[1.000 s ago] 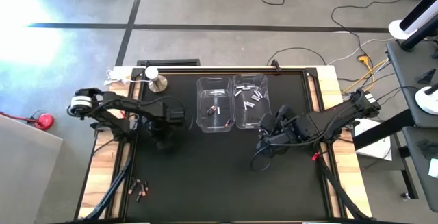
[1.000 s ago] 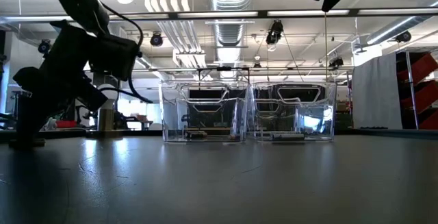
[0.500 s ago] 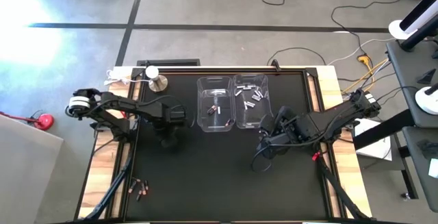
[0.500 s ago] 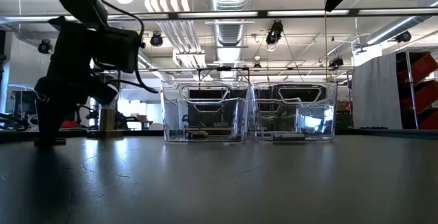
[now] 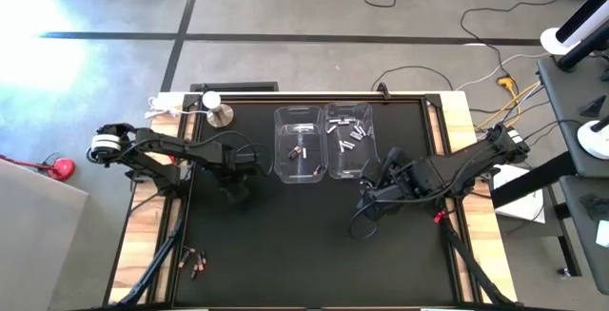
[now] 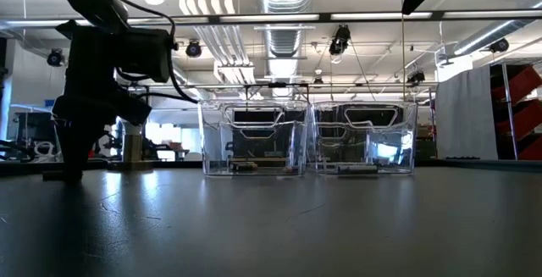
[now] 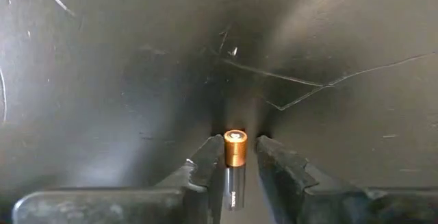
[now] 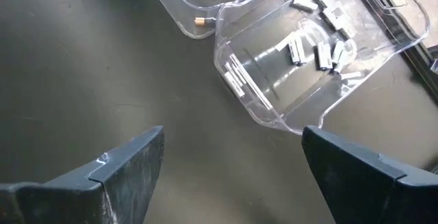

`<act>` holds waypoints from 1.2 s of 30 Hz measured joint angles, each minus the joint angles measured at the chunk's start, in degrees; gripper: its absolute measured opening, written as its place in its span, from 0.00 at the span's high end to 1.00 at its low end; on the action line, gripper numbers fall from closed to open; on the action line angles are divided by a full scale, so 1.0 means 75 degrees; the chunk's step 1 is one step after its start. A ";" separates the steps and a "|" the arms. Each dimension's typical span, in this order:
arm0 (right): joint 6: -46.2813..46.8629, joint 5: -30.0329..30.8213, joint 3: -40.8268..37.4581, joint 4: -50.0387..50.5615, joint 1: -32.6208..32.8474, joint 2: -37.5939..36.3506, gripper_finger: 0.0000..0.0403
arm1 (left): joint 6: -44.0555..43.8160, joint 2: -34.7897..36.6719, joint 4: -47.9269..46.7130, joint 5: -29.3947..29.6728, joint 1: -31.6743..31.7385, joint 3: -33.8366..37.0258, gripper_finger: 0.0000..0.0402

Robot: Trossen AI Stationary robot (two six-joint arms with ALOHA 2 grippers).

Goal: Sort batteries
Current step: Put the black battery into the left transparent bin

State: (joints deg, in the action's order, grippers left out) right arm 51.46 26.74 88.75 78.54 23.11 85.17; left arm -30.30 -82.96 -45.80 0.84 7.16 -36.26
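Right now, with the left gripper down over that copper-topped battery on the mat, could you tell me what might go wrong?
1. The battery lies between the left gripper's fingers, which look slightly apart; if lifted before they close firmly, it may slip or roll away.
2. The fingertips sit low on the black mat, so they might scrape it.
3. The left bin holds copper batteries, the right bin silver ones; a wrong drop would mix them.

Ceiling strip lights (image 6: 398, 16) blaze in the low view, silhouetting an arm and laying soft sheen on the dark table (image 6: 279, 226), while the overhead view burns out to white glare on the floor (image 5: 38, 26) at its upper left and the wrist views stay dim and slightly soft.
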 joint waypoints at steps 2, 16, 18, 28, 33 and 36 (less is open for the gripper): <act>0.0000 -0.0001 0.0001 0.0001 0.0000 0.0000 0.16 | 0.0075 0.0000 0.0056 0.0074 0.0000 0.0011 0.87; -0.1268 0.0349 0.3293 0.0122 0.0035 -0.0073 0.16 | -0.0291 0.1318 -0.1028 0.0447 -0.0865 -0.0769 0.97; -0.1563 0.0658 0.3650 0.0107 0.0032 -0.0073 0.16 | -0.0307 0.1807 -0.1107 0.0503 -0.1269 -0.1154 0.97; -0.2578 0.0711 0.3958 0.0094 0.0004 -0.0067 0.16 | -0.0697 0.2378 0.0154 0.2177 -0.1144 -0.3056 0.98; -0.2884 0.0352 0.3996 0.0184 -0.0117 -0.0082 0.16 | -0.0487 0.0828 0.0488 0.1803 -0.0231 -0.4153 0.98; -0.3029 -0.0111 0.4206 0.0249 -0.0101 -0.0109 0.16 | -0.0519 -0.0471 -0.0753 0.1734 0.0181 -0.5280 0.98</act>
State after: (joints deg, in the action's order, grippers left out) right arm 28.75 25.91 120.30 80.41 22.36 84.35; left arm -34.20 -86.49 -51.45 13.85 8.51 -75.86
